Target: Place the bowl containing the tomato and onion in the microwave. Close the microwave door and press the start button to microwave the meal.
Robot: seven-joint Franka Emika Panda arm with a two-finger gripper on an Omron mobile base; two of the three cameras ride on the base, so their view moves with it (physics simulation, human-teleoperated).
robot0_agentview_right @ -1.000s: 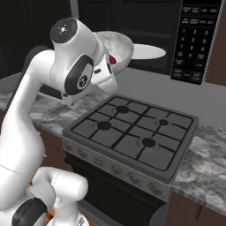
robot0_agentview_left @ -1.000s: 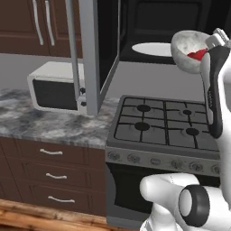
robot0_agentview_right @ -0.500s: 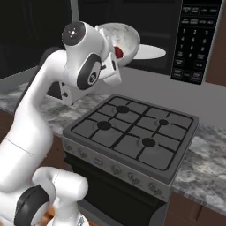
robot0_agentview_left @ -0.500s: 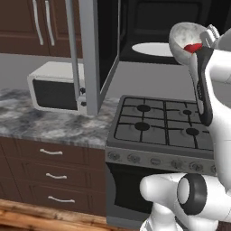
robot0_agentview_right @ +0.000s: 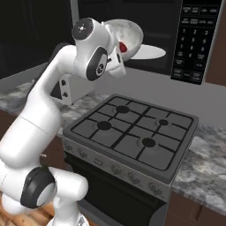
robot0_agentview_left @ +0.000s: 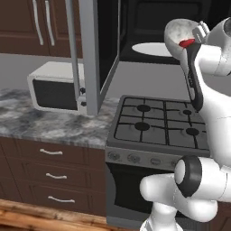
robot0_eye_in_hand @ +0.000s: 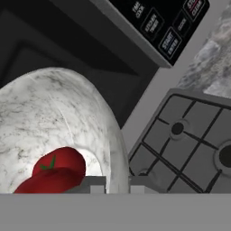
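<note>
The speckled grey-white bowl (robot0_agentview_left: 179, 30) (robot0_agentview_right: 131, 32) (robot0_eye_in_hand: 54, 113) hangs tilted in the air in front of the open microwave (robot0_agentview_left: 158, 18), just above the level of its white turntable (robot0_agentview_left: 151, 48) (robot0_agentview_right: 151, 53). My gripper (robot0_eye_in_hand: 116, 183) (robot0_agentview_right: 118, 52) is shut on the bowl's rim, one finger inside and one outside. A red tomato (robot0_eye_in_hand: 56, 169) (robot0_agentview_left: 186, 43) (robot0_agentview_right: 123, 46) lies in the bowl beside the fingers. The onion is hidden. The microwave door (robot0_agentview_left: 90, 54) stands swung open to the left. The control panel (robot0_agentview_right: 194, 39) (robot0_eye_in_hand: 162, 27) is at the right.
A grey gas stove (robot0_agentview_left: 158, 124) (robot0_agentview_right: 132, 132) sits directly below the bowl. A small white countertop box (robot0_agentview_left: 54, 85) stands on the marble counter (robot0_agentview_left: 40, 122) left of the open door. More counter (robot0_agentview_right: 205, 163) runs to the stove's right.
The arm has carried the bowl up and closer to the microwave cavity, and the wrist has turned. The grip on the rim has stayed the same.
</note>
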